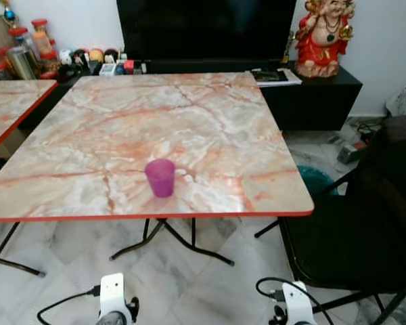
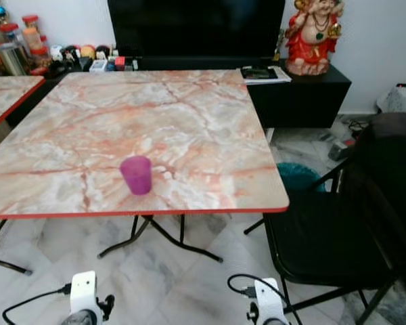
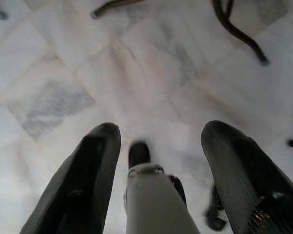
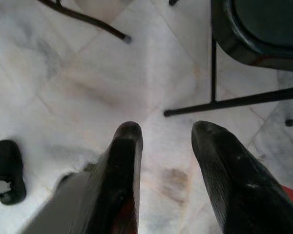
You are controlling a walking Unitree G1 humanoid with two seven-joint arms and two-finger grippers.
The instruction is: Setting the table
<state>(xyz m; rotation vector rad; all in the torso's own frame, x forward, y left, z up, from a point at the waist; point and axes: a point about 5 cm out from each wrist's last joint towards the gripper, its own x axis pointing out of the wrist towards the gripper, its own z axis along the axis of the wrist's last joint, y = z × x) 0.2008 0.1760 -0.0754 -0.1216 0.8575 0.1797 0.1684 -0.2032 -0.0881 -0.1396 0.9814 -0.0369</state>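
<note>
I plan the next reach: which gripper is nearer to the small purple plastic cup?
Left. The left gripper hangs low, almost under the small purple plastic cup; the right gripper hangs farther right, beside the black chair.

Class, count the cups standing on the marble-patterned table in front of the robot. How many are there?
1. A purple cup stands upright near the front edge of the marble-patterned table, left of the black chair.

Marble-pattern folding table (image 1: 210, 115), red edge; purple cup (image 1: 161, 177) upright near front edge, centre.
</note>
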